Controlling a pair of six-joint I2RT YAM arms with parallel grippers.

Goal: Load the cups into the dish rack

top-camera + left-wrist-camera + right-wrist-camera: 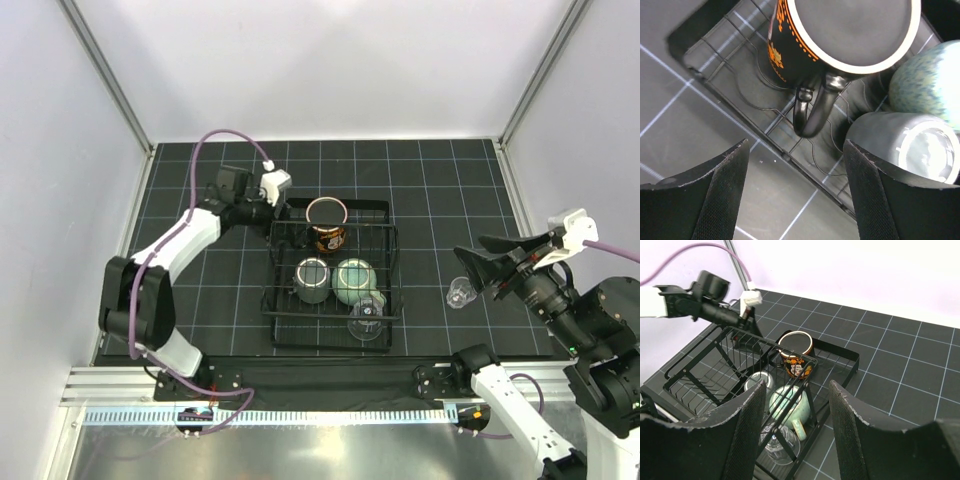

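The black wire dish rack (283,313) holds the skull-and-orange print mug (326,222) at its far end, the dark grey-green mug (312,279), the speckled pale-green mug (354,281) and a clear glass (366,318). A second clear glass (460,293) stands on the mat right of the rack. My left gripper (283,213) is open and empty above the rack's far left rim, just clear of the skull mug's handle (812,110). My right gripper (475,268) is open and empty, raised beside the loose glass, which is out of the right wrist view.
The left wrist view shows the rack rim (740,120) and the three mugs packed close: skull mug (840,30), pale-green mug (930,80), grey-green mug (905,145). White walls enclose the black gridded mat (450,190). The left arm (705,305) reaches over the rack's far corner.
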